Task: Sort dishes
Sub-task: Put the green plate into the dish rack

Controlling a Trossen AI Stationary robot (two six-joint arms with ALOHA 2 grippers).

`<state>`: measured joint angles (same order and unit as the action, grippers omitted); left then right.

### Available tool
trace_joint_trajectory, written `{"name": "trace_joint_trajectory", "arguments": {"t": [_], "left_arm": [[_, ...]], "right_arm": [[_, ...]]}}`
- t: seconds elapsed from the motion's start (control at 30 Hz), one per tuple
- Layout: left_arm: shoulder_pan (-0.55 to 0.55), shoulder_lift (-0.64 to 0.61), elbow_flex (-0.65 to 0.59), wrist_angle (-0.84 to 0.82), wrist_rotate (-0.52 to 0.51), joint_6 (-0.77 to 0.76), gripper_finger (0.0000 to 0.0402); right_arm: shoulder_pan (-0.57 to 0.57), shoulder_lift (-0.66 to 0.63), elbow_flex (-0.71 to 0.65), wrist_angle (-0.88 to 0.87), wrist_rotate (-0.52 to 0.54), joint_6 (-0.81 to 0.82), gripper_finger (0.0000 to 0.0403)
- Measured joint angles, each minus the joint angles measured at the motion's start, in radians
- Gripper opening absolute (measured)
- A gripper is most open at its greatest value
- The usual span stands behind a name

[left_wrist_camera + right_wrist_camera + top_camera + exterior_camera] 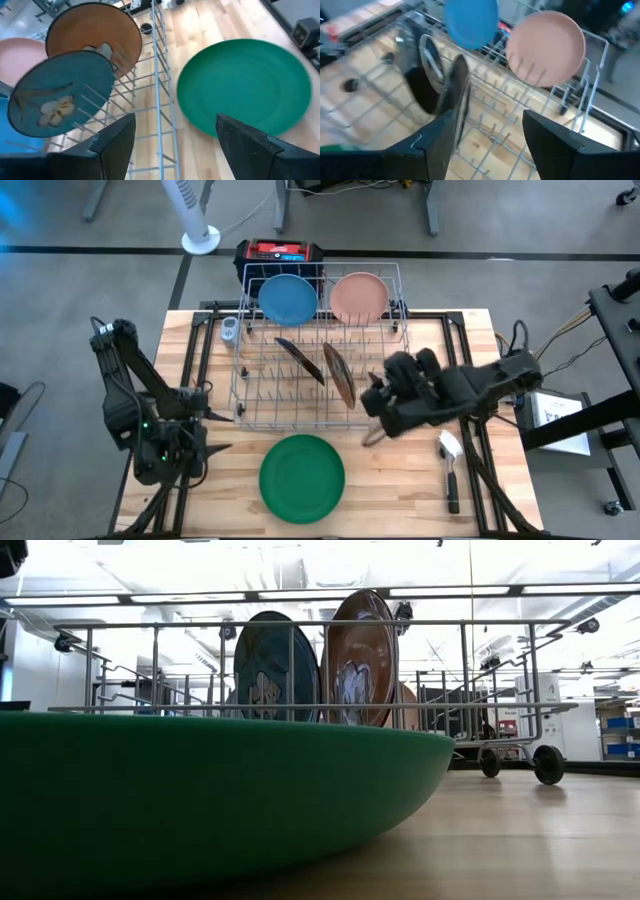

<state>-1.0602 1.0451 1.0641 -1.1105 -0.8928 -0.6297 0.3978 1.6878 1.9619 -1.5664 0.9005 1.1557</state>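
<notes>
A grey wire rack point(320, 350) stands mid-table. At its far end a light blue plate point(288, 298) and a pale pink plate point(358, 296) stand on edge between the wires. A dark teal plate and an orange-brown plate point(300, 360) point(340, 376) stand on edge in the middle rows. The larger green plate point(302, 477) lies flat on the table in front of the rack. My right gripper point(489, 114) hovers open above the rack's near right corner point(368, 420), holding nothing. My left gripper point(175, 120) is open at the table's left point(222, 432), pointing toward the rack and green plate.
A black-handled, white-headed brush point(450, 465) lies on the table right of the green plate, under my right arm. A small grey object point(229, 330) sits at the rack's far left corner. A red and black box point(278, 252) stands beyond the table's far edge.
</notes>
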Motion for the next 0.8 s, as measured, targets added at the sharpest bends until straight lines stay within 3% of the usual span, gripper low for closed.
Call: {"name": "trace_joint_trajectory", "arguments": {"t": [0.33, 0.5, 0.67, 0.8], "left_arm": [[-0.166, 0.039, 0.002, -0.065, 0.016, -0.267, 0.0263], [-0.184, 0.101, 0.001, -0.068, 0.024, -0.412, 0.0263], [-0.184, 0.196, 0.0, -0.084, 0.14, -0.479, 0.0263], [-0.184, 0.25, -0.001, -0.135, 0.16, -0.579, 0.0263]], "right_arm": [[0.251, -0.033, -0.136, -0.005, 0.052, 0.25, 0.0224], [0.362, -0.033, -0.237, -0.005, 0.045, 0.432, 0.022], [0.473, -0.033, -0.346, -0.004, 0.041, 0.641, 0.0225], [0.554, -0.033, -0.439, 0.005, 0.039, 0.825, 0.0225]]}}
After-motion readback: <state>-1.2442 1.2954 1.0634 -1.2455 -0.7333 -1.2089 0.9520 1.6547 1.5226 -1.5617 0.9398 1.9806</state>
